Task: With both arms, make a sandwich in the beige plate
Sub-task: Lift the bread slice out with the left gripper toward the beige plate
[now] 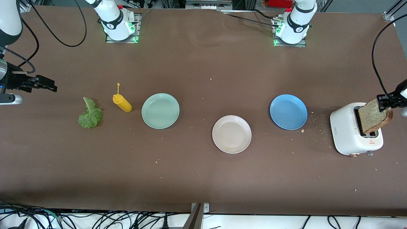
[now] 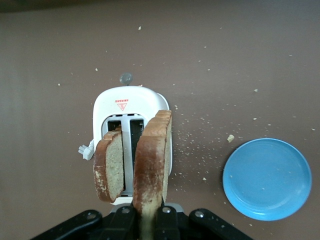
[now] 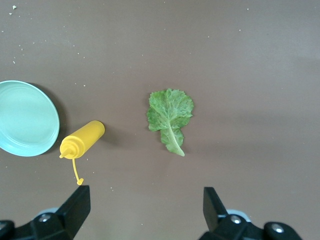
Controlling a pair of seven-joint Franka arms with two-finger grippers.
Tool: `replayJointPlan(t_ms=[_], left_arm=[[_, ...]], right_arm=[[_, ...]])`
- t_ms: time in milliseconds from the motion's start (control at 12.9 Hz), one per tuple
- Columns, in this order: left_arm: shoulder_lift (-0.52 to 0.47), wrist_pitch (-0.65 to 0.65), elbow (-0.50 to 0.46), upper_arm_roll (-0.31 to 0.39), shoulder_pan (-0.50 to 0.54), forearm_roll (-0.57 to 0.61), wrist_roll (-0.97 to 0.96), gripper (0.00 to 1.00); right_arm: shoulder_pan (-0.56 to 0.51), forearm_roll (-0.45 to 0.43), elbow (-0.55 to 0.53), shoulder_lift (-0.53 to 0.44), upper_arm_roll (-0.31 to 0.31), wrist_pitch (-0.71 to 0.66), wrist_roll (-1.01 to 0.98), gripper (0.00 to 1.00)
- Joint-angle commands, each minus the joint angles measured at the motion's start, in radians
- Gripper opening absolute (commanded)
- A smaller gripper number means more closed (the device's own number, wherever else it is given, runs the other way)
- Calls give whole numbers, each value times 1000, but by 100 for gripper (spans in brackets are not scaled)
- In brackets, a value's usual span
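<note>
Nearest your front camera sits the beige plate (image 1: 231,134), bare but for a crumb or two near its rim. You have three plates in all: that one, a mint-green plate (image 1: 160,110) toward the right arm's end, and a blue plate (image 1: 288,111) toward the left arm's end, both a little farther from the camera.

Bread: two slices. One bread slice (image 1: 375,115) is pinched at its top crust by the left gripper (image 1: 385,101), jaws shut on it, lifted over the white toaster (image 1: 354,129). It hangs on edge, long axis running down toward the slot, its bottom corner close to the toaster top; you cannot tell whether it touches. The second slice (image 2: 110,166) stands upright in the other slot, its face parallel to the held one.

One lettuce leaf (image 1: 90,114) lies flat toward the right arm's end, stem pointing toward the robots' bases. One yellow squeeze bottle (image 1: 122,102) lies on its side between leaf and mint-green plate, nozzle toward the bases.

Your right gripper (image 1: 47,84) waits over bare table near the leaf, fingers spread wide, holding nothing.
</note>
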Motion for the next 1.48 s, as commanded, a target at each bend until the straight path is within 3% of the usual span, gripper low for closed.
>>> replayJointPlan(t_ms=[0, 311, 699, 1243, 1398], left_arm=[[13, -51, 53, -51, 4, 4, -3, 0], [17, -51, 61, -113, -12, -155, -119, 0], [71, -48, 63, -117, -176, -301, -446, 0], [235, -27, 96, -117, -222, -664, -445, 0], [266, 22, 96, -117, -257, -697, -443, 0]], right_arm=[[-7, 18, 23, 5, 3, -23, 6, 100], [-7, 18, 23, 5, 3, -23, 6, 100], [-7, 18, 23, 5, 3, -23, 6, 100], [-7, 18, 23, 6, 3, -23, 6, 100], [-7, 18, 23, 5, 3, -23, 6, 100]])
